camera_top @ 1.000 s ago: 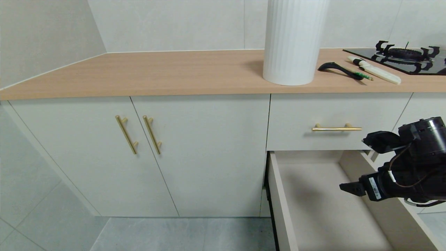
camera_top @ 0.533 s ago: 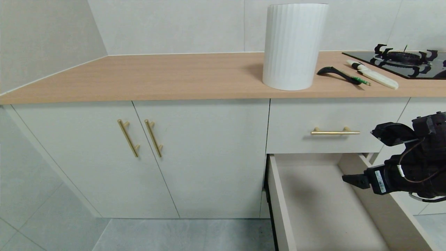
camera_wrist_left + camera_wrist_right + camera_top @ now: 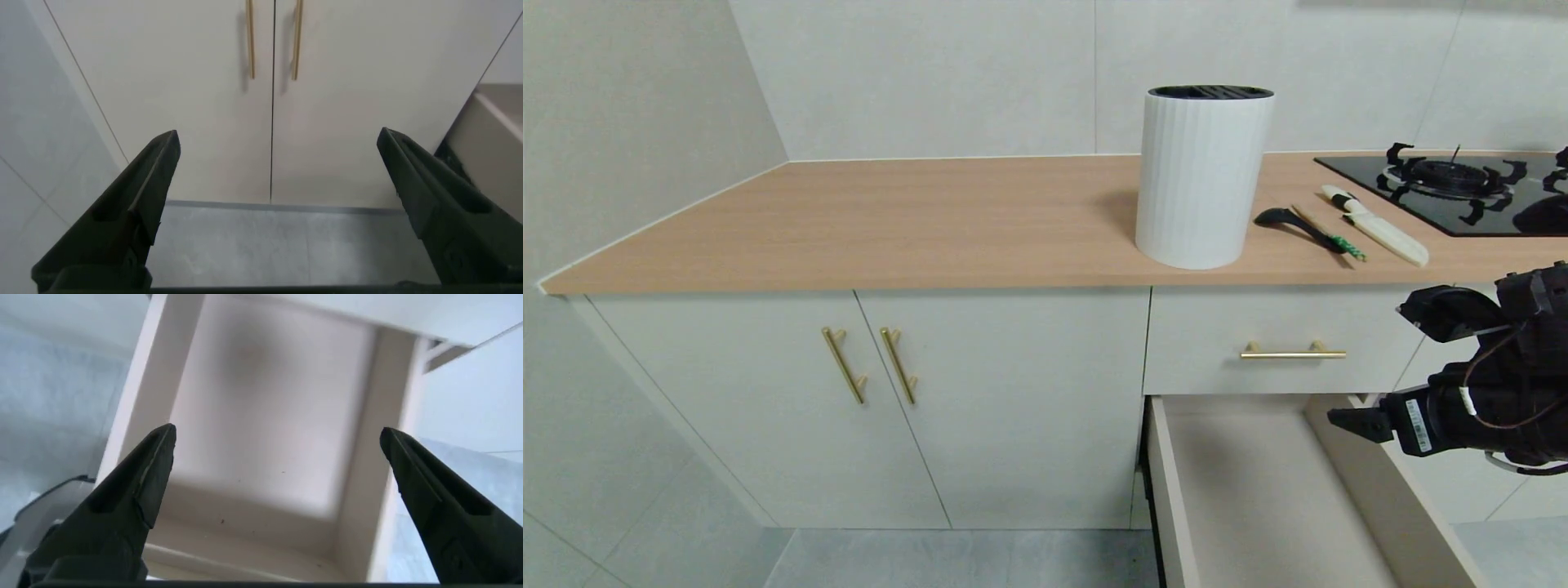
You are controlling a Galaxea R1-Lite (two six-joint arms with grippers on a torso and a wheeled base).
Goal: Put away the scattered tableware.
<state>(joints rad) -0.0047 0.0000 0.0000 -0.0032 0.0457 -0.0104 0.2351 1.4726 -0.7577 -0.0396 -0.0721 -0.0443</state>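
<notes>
My left claw gapes wide and empty; its wrist view faces the cabinet doors. The head view adds the counter: ladle, chopsticks and knife lie at the knife block's 3 o'clock. My right claw, wide and empty, hangs over the open drawer. The head camera has risen since a second ago.

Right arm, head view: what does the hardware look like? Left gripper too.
Right gripper: matte black, angular housing, two pointed fingers, white printed label, thin brown cable with a white band. Left gripper: same black wedge-shaped fingers.
</notes>
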